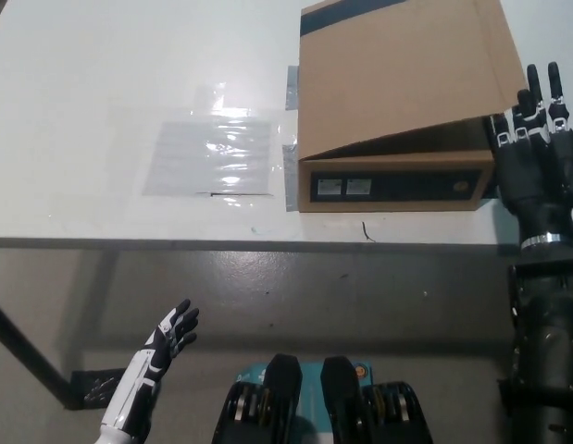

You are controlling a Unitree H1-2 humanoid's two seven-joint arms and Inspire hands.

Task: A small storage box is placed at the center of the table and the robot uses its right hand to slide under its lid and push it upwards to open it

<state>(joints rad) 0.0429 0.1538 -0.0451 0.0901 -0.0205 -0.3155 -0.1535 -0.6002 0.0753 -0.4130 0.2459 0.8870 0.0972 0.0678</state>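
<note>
A brown cardboard storage box stands on the white table, right of its middle. Its flat lid is tilted up at the front right corner, with a dark gap under it. My black right hand is open, fingers spread and pointing away from me. It sits at the box's right front corner, with fingertips at the lifted edge of the lid. My white left hand rests open below the table's front edge at the lower left, holding nothing.
A clear plastic sheet lies flat on the table left of the box. The table's front edge runs across the middle of the picture, with grey floor below it.
</note>
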